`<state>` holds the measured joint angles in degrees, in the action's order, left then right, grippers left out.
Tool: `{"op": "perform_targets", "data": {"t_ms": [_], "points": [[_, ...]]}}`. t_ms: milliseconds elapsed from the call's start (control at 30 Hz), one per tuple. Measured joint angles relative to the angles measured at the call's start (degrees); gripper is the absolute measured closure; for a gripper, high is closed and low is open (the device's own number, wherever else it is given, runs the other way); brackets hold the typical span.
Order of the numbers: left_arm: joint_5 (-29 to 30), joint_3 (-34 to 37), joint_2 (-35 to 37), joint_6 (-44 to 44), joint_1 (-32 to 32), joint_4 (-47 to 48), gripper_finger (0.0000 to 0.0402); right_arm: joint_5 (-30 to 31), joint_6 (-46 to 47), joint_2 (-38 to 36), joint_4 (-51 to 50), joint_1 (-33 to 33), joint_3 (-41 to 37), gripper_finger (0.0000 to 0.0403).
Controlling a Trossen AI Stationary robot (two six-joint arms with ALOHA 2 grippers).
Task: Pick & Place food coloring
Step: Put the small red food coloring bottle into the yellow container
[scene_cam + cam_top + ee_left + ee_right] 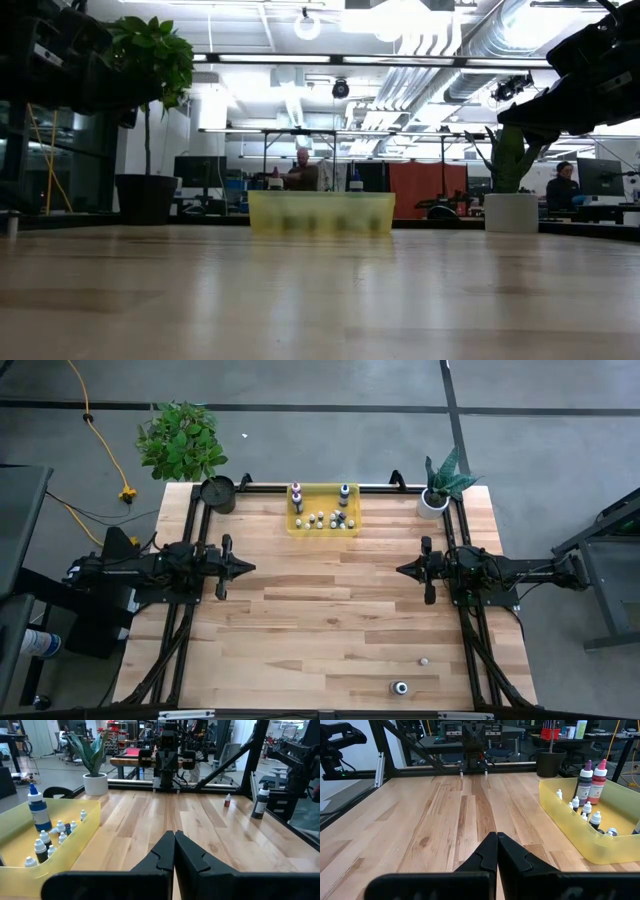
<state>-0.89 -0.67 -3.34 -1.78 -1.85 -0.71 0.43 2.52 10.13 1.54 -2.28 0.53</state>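
Note:
The food coloring bottles mostly stand inside the yellow see-through bin [322, 510] at the table's far edge: small pale ones with whitish caps [325, 521] and taller ones at the bin's far corners [296, 495]. In the right wrist view a purple bottle [585, 777] and a pink one [598, 776] stand in the bin [585, 837]. Two more bottles stand on the table near its near right corner: a tiny one [424, 660] and a dark one [399, 687]. My left gripper [250, 567] and right gripper [400, 569] are both shut, face each other at mid-table and touch nothing.
A white plant pot [433, 502] stands at the far right corner and a black pot [217, 493] at the far left. Bare wood lies between the two grippers and toward the near edge. People sit in the room behind the table [301, 170].

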Motion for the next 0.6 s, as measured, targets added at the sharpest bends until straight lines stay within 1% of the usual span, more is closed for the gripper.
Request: {"op": "perform_targets", "data": {"t_ms": [500, 600], "points": [[0.02, 0.00, 0.01, 0.00, 0.00, 0.02, 0.0401, 0.02, 0.06, 0.00, 0.29, 0.00, 0.00, 0.0402], [0.02, 0.00, 0.00, -0.02, 0.00, 0.02, 0.0401, -0.58, 2.21, -0.02, 0.66, 0.00, 0.01, 0.0402]]}}
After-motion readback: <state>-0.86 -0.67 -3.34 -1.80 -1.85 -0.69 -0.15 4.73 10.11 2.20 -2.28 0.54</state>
